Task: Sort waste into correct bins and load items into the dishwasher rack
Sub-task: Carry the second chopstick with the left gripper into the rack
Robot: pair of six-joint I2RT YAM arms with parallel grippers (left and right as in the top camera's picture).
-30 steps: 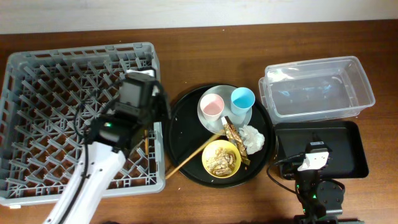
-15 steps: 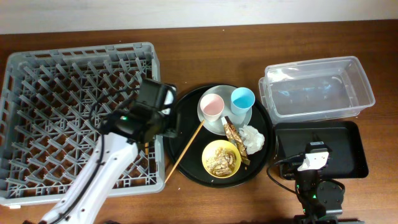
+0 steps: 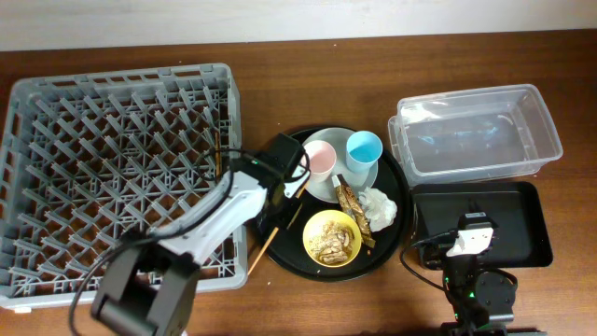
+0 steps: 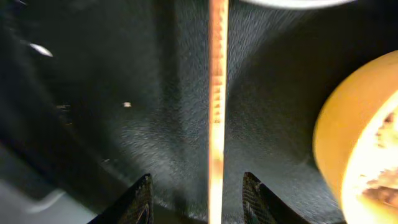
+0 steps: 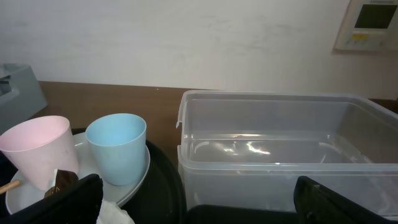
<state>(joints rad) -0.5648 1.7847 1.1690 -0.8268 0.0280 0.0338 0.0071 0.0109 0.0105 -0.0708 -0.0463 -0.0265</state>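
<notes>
Black left fingers (image 4: 138, 202): set apart on either side of the wooden chopstick (image 4: 216, 112), not closed on it.
Chopstick: laid on the round black tray (image 4: 124, 124), just beside the yellow bowl (image 4: 360, 137).
Right fingers (image 5: 74, 199): spread wide, nothing held between them.
Cups: pink cup (image 5: 37, 149) and blue cup (image 5: 117, 146) stood side by side on the pale plate (image 5: 140, 180).
Grey rack (image 3: 112, 177): placed left of the tray.

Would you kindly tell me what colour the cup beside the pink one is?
The cup is light blue, shown best in the right wrist view.
</notes>
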